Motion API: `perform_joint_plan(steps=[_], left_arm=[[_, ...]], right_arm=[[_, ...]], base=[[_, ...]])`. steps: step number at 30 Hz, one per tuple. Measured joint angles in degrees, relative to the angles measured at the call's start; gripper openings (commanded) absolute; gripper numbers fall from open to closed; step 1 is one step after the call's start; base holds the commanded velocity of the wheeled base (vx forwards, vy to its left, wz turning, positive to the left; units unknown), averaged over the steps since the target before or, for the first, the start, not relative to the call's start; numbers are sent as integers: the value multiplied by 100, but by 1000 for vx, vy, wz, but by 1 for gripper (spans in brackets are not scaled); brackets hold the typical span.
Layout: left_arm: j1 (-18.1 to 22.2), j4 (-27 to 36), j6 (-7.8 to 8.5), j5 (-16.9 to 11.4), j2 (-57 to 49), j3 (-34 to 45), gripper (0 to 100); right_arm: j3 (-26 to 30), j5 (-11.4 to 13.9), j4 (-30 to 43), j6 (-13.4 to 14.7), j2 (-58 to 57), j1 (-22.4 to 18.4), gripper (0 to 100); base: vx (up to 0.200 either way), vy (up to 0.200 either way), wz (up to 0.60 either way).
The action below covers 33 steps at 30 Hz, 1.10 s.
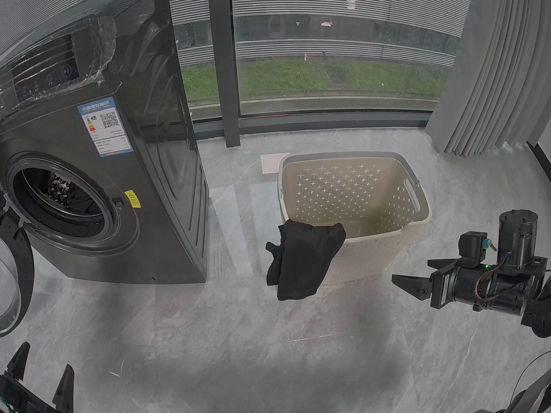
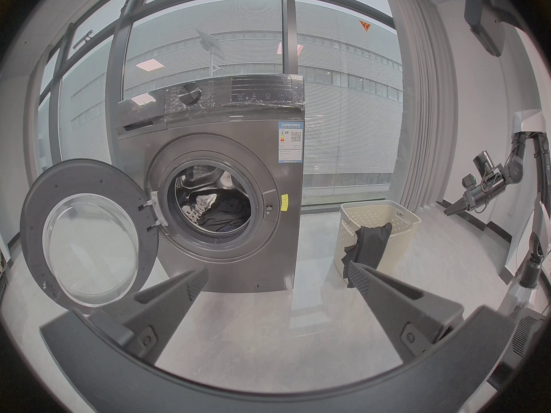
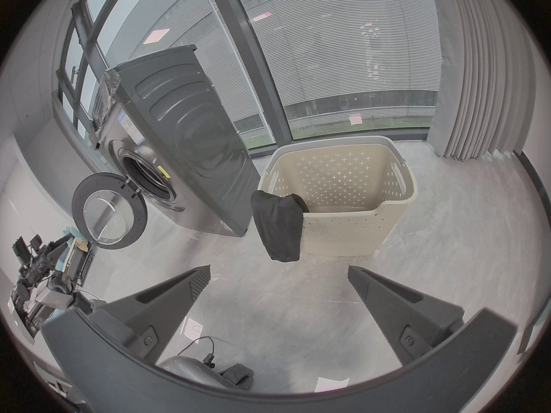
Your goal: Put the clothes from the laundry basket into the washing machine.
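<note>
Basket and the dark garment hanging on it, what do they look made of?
Basket: likely moulded plastic, cream, matt, its walls pierced with star-shaped holes. Garment: soft black fabric, matt; it droops limply over the rim.

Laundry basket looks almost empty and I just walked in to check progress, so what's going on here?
A two-armed robot is loading laundry. The washing machine stands with its door swung open, and dark clothes already lie inside it. One black garment is left, draped over the near rim of the laundry basket and hanging down outside. Neither arm holds anything: the left gripper is low in front of the machine, the right gripper is off to the basket's side, both open.
</note>
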Motion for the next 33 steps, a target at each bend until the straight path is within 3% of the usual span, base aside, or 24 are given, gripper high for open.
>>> perform_joint_plan(steps=[7,16,25,33], left_arm=[[2,-2,-13,0,2,0,100],[2,0,13,0,2,0,100],[0,0,16,-2,2,0,100],[0,0,7,0,5,0,100]], right_arm=[[-236,-112,-22,24,414,135,100],[-339,-121,-378,33,789,190,100],[-334,-123,-802,104,1114,430,100],[-463,-129,-1432,249,1643,538,100]], base=[[0,-171,0],[0,0,0],[200,0,0],[0,0,0]])
